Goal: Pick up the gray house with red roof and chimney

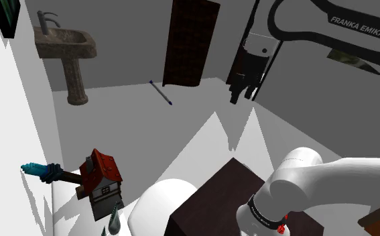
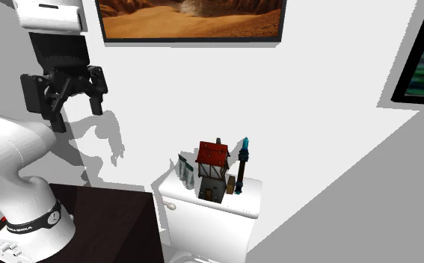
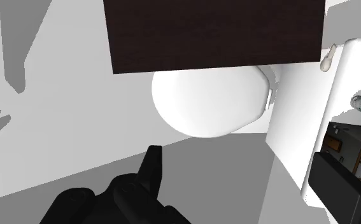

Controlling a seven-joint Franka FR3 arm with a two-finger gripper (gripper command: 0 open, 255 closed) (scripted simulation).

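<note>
**Hand [image 2: 74, 103] high and released, holding nothing; descent to the house not yet begun.**

We note the fingers spread apart, the hand well above the dark stand [image 1: 215, 198]. Under the hand lies one white toilet bowl [image 1: 156, 208]. Past it, on the tank lid [image 2: 174, 191], stands the one gray house with red roof [image 2: 212, 170], upright, far below the hand and off to its side. Just beside the house are two pale tubes [image 2: 185, 170] on one flank and one blue-tipped rod [image 2: 242, 166] on the other. We judge the best approach is straight down over the roof, closing on the walls under the eaves and staying clear of all neighbours. Farthest from the hand are one pedestal sink [image 1: 64, 47] and one pen [image 1: 161, 92] on the floor.
</note>
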